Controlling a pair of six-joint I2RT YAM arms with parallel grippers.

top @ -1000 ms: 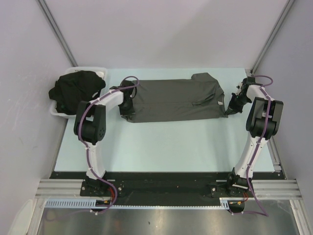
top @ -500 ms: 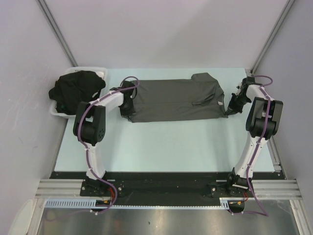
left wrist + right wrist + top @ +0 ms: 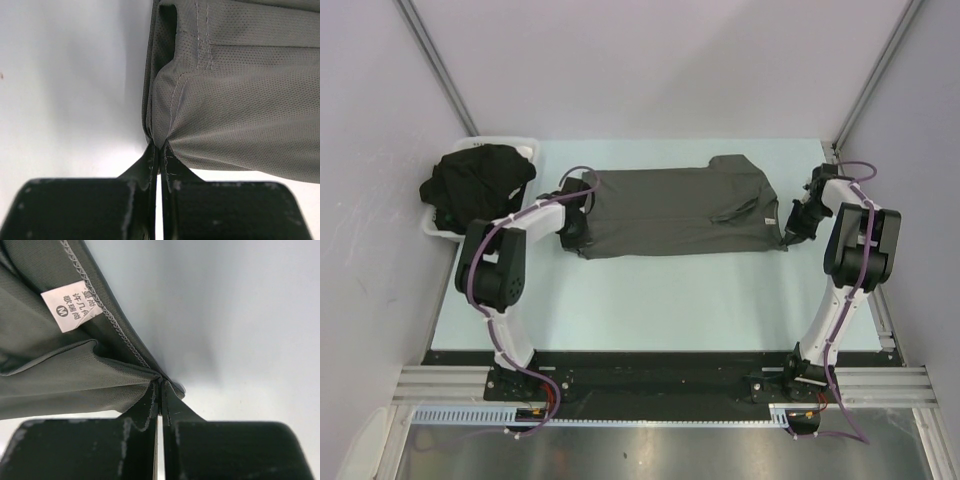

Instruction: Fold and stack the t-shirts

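Observation:
A charcoal grey t-shirt point(image 3: 675, 210) lies stretched across the far middle of the table, folded lengthwise. My left gripper point(image 3: 570, 228) is shut on its left end, and the pinched cloth point(image 3: 210, 115) bunches at the fingertips in the left wrist view. My right gripper point(image 3: 790, 232) is shut on its right end, where a white size label point(image 3: 70, 310) shows near a seam in the right wrist view. A heap of black t-shirts point(image 3: 475, 185) sits in a white tray point(image 3: 432, 228) at the far left.
The pale table point(image 3: 660, 300) extends toward the arm bases. Grey walls enclose the back and sides, with metal struts point(image 3: 440, 70) at the far corners. The right arm stands close to the table's right edge.
Both grippers have moved slightly toward the near side, dragging the grey t-shirt with them. The left elbow has swung left. The shirt is a little more taut.

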